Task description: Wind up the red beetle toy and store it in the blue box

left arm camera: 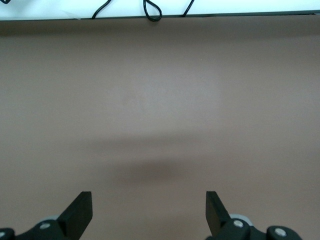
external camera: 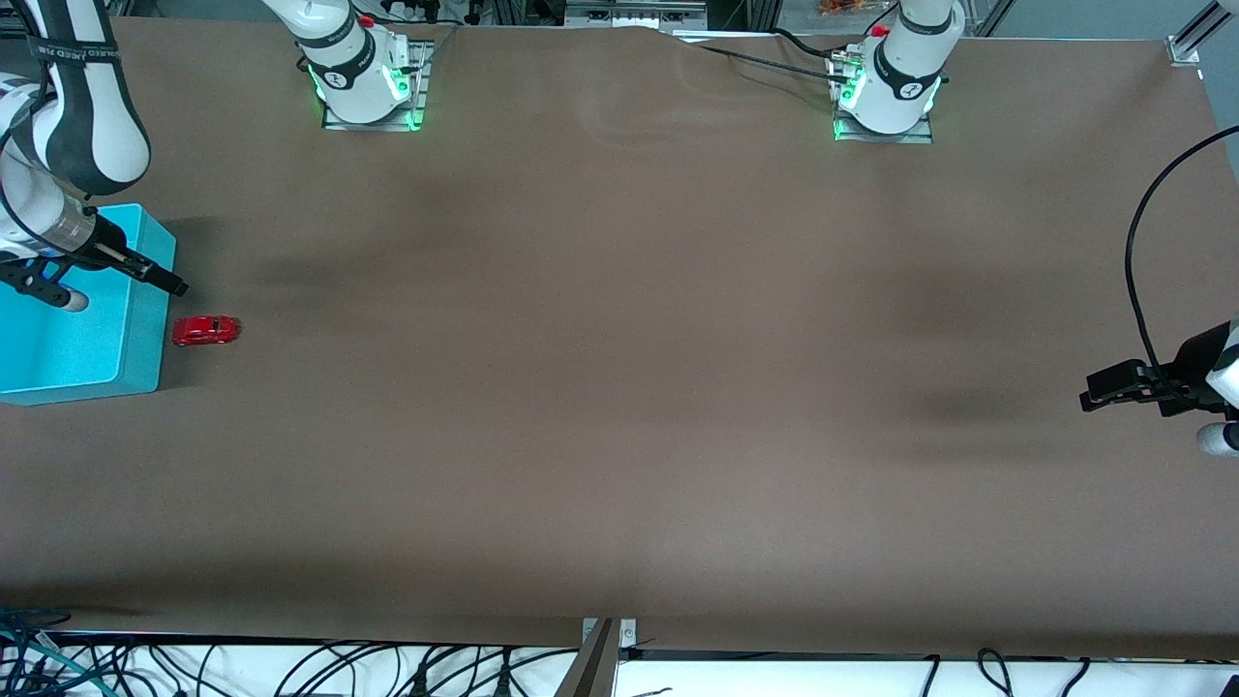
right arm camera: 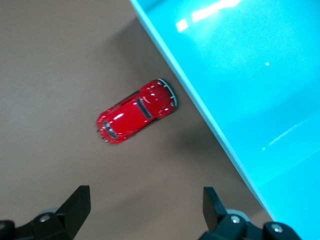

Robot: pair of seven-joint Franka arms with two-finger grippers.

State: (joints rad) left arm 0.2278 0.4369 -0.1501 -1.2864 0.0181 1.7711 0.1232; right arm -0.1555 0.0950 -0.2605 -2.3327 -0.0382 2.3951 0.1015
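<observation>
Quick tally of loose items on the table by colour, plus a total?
Red: 1, the red beetle toy, on the table beside the blue box.
Turquoise: 1, the blue box, at the right arm's end of the table.
Total: 2

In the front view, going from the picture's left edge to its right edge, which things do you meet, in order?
Large turquoise plastic box → small glossy red beetle toy car → bare brown table → open left end effector, waiting over the table. The open right end effector overlaps the box, so I leave it out.
</observation>
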